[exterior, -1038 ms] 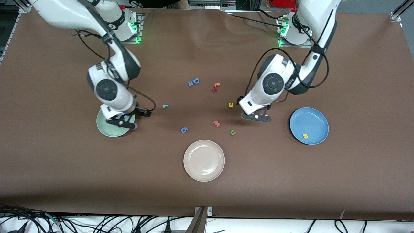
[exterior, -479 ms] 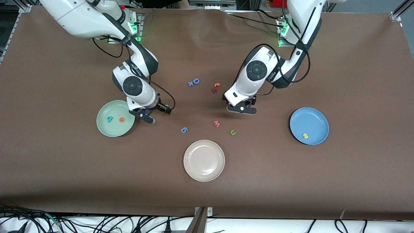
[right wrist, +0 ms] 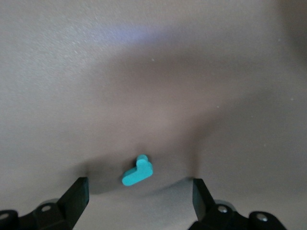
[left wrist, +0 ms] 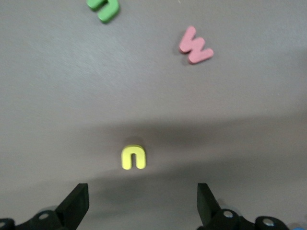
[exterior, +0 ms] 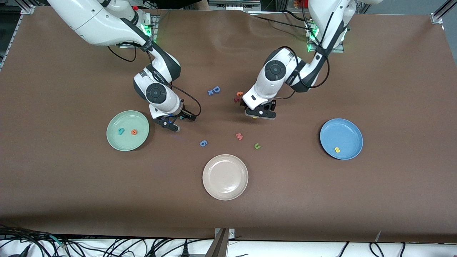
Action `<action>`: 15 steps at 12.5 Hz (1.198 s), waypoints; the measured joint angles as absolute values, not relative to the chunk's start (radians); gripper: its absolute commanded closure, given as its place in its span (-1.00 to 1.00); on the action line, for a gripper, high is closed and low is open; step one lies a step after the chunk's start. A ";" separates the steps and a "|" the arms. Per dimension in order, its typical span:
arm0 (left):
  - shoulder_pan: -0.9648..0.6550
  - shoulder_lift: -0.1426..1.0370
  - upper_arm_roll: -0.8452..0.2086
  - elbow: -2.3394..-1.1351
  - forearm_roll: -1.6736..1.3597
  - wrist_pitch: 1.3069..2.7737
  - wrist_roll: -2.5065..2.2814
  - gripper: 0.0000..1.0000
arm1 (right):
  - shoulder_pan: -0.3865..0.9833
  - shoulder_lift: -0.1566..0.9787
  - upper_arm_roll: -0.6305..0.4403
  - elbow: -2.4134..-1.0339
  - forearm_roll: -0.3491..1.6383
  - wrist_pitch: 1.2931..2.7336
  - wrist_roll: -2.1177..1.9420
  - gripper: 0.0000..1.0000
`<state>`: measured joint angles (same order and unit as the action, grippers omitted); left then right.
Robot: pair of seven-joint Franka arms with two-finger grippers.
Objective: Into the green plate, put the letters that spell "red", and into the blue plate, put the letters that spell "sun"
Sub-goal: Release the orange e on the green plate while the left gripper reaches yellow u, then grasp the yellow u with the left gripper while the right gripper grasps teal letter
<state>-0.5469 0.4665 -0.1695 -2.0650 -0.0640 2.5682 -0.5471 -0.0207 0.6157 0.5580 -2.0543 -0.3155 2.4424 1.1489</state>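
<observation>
The green plate [exterior: 123,142] holds a teal d [exterior: 121,131] and an orange e [exterior: 134,132]. On the blue plate [exterior: 342,130] lies a yellow s [exterior: 336,150]. My right gripper [exterior: 168,125] hangs open beside the green plate, just over the thin teal r [right wrist: 137,171], which lies between its fingers [right wrist: 76,194]; the front view hides most of the r. My left gripper [exterior: 260,114] is open low over the yellow u [left wrist: 134,157], also mostly hidden in the front view. The green n [exterior: 257,146] lies on the cloth, nearer the front camera than the left gripper.
A pink w [exterior: 239,136] and a blue 6 [exterior: 203,143] lie mid-table. A blue D [exterior: 215,89] and a red and orange pair [exterior: 238,96] lie toward the bases. A cream plate [exterior: 225,192] sits nearest the front camera.
The right gripper left the green plate, uncovering the d and e, and came over the teal r. The left gripper moved from near the blue plate to over the yellow u.
</observation>
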 measured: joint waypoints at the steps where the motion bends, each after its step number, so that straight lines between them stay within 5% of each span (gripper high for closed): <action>1: -0.552 0.475 -0.169 -2.074 -0.064 2.589 -0.550 -0.97 | -0.021 0.616 0.557 -2.056 -0.324 2.442 1.149 -0.72; 4: -0.552 0.496 -0.162 -2.078 -0.006 2.609 -0.558 -0.96 | -0.021 0.613 0.557 -2.057 -0.352 2.443 1.149 -0.02; 8: -0.551 0.498 -0.153 -2.078 0.084 2.612 -0.606 -0.96 | -0.021 0.601 0.558 -2.057 -0.355 2.444 1.149 0.39; 15: -0.552 0.536 -0.154 -2.075 0.233 2.640 -0.737 -0.94 | -0.021 0.598 0.559 -2.056 -0.355 2.448 1.149 0.50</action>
